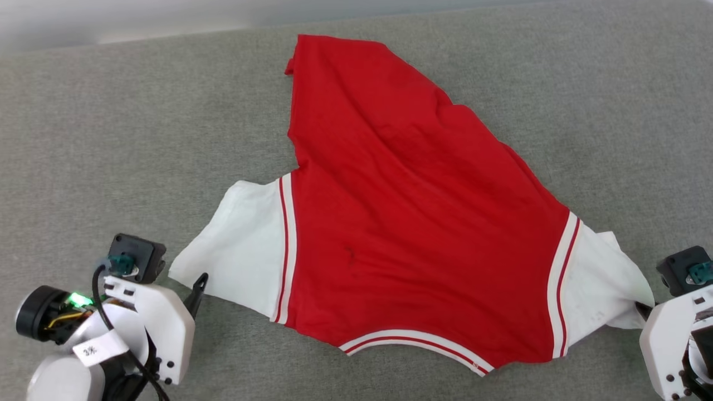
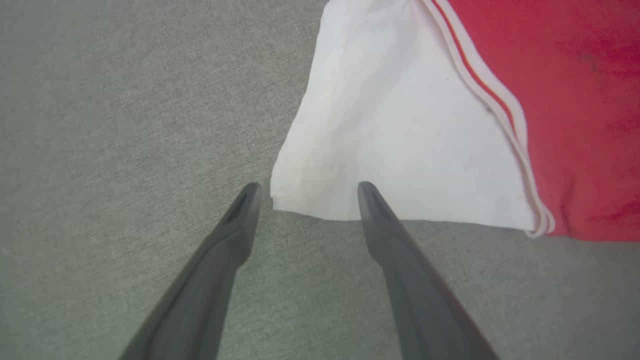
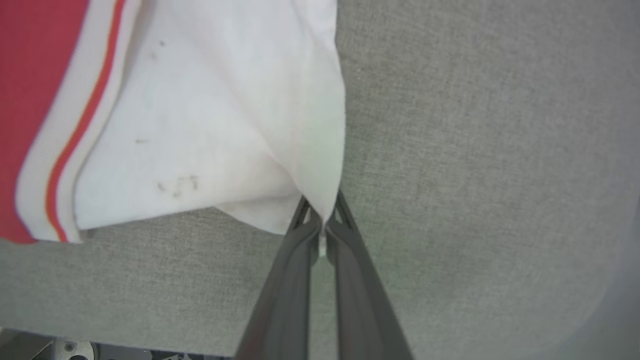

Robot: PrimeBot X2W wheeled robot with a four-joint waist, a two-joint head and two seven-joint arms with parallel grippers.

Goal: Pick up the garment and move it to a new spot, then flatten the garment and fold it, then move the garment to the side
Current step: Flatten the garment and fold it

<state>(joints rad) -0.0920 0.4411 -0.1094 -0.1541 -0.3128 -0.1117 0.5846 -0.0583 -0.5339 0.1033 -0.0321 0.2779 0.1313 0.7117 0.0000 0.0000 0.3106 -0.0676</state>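
lying collar-near, hem far, the garment [image 1: 412, 223] runs lengthwise away; right gripper [image 3: 322, 210] pinches its sleeve [image 3: 210, 125]; left gripper [image 2: 308, 192] gapes.

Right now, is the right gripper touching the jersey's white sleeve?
Touching. The right wrist view shows the right gripper shut on the corner of the white sleeve, with cloth pinched between its two fingers.

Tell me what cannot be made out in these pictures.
- Head view: underside of the garment, pressed against the grey surface.
- Right wrist view: how much sleeve the right gripper pinches, hidden between its fingers.
- Left wrist view: the garment's far part, cut off by the top edge.
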